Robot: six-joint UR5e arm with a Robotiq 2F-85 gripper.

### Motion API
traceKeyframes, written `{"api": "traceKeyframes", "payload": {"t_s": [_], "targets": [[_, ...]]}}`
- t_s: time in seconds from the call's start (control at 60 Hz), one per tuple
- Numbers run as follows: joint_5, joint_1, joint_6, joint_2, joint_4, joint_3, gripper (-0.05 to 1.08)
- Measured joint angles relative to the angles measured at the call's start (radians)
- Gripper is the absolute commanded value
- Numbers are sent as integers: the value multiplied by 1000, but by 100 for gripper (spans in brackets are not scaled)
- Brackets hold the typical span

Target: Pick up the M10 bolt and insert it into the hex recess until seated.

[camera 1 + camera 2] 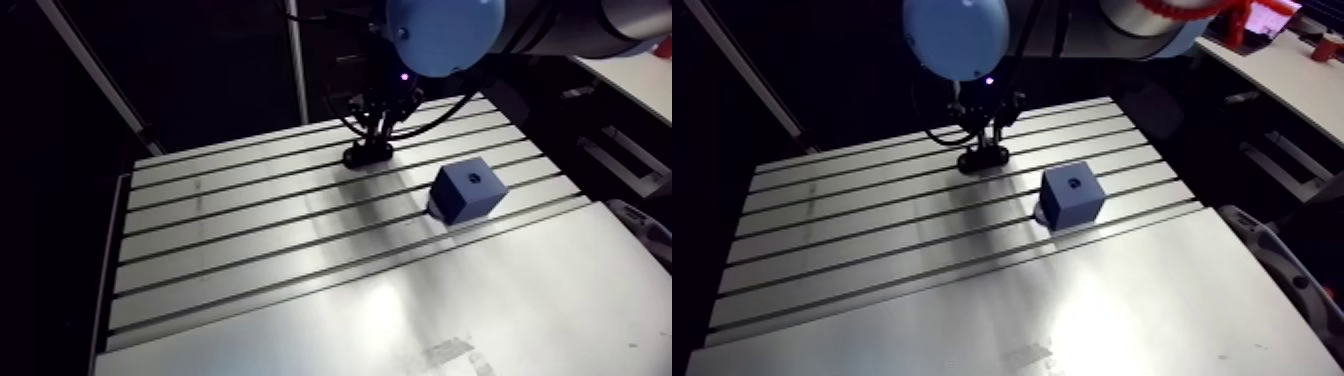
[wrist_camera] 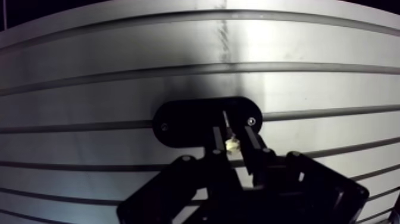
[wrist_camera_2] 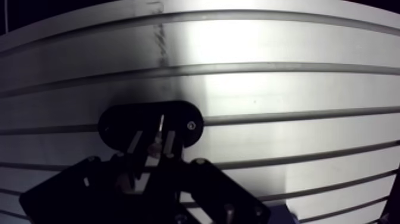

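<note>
**Bolt to be lifted straight out of its holder**

The tool (image 2: 232,134) is seen low over the tabletop (image 2: 297,71), its fingers drawn close together and, as far as can be judged, clamped on the bolt (image 2: 231,143); the bolt stands between them in a black oval holder (image 2: 184,122); the step in hand is judged to be the pick-up. The grip should be checked as firm and square before any lift; a straight vertical pull is advised, so that the bolt is not dragged against the holder or tilted in the grip. Farther off, well apart from the holder, a blue block (image 1: 468,190) rests on the tabletop with its recess (image 1: 473,177) facing up; the bolt should be carried clear of the block, centred above the recess, and its hex matched to the flats before lowering; a skewed bolt is likely to jam at the rim.
</note>
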Motion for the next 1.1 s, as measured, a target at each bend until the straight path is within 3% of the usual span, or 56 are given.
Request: {"api": "traceKeyframes", "payload": {"t_s": [0.733, 1.1], "targets": [[5, -2, -5, -15, 9, -17, 74], [16, -2, -27, -80, 102, -72, 75]]}}
